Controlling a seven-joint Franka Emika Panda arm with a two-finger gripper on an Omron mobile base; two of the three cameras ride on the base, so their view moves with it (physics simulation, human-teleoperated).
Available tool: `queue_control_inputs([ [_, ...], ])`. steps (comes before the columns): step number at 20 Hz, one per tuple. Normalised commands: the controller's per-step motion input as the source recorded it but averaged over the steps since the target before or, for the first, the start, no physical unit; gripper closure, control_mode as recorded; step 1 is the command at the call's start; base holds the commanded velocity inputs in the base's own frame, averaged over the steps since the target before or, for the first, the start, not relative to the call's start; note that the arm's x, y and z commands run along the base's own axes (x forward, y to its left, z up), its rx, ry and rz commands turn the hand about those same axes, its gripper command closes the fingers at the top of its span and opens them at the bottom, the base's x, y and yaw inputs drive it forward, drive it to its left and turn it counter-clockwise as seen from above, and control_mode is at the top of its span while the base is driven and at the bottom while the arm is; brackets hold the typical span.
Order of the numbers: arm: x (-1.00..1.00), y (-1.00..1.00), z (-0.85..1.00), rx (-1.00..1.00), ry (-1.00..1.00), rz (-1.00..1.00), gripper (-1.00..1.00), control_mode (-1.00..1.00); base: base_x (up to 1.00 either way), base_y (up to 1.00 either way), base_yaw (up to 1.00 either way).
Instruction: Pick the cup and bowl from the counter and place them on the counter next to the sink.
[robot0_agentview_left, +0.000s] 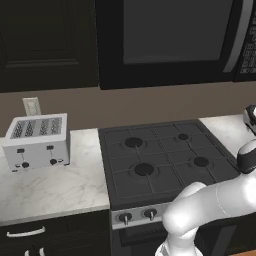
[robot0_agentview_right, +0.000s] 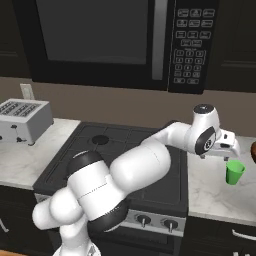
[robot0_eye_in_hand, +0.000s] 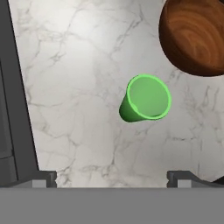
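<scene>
Hand view: bright green cup (robot0_eye_in_hand: 146, 98) upright, near brown bowl (robot0_eye_in_hand: 194, 35)

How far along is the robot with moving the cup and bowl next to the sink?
Nothing looks done yet. The small bright green cup stands upright on the white marble counter, with the reddish-brown wooden bowl close by, not touching. The open gripper hovers above the cup, holding nothing. Both pickups and placements remain.

Green cup (robot0_eye_in_hand: 146, 98) stands upright, mouth open, centre of hand view on the white marble worktop (robot0_eye_in_hand: 78, 87). Glossy reddish-brown bowl (robot0_eye_in_hand: 194, 35) sits upper right, apart from cup.
</scene>
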Motion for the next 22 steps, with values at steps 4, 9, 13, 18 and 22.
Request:
queue_control_inputs([
  [4,0.19,0.0,-0.12,0.04,0.0,-0.02,-1.0,-1.0,0.0,0.0,0.0],
  [9,0.12,0.0,-0.01,0.03,0.0,-0.03,-1.0,-1.0,0.0,0.0,0.0],
  [13,0.07,-0.1,0.0,0.02,0.0,-0.04,-1.0,-1.0,0.0,0.0,0.0],
  [18,0.0,-0.28,0.0,0.03,0.0,-0.04,-1.0,-1.0,0.0,0.0,0.0],
  [22,0.0,-0.27,-0.01,0.01,0.0,-0.03,-1.0,-1.0,0.0,0.0,0.0],
])
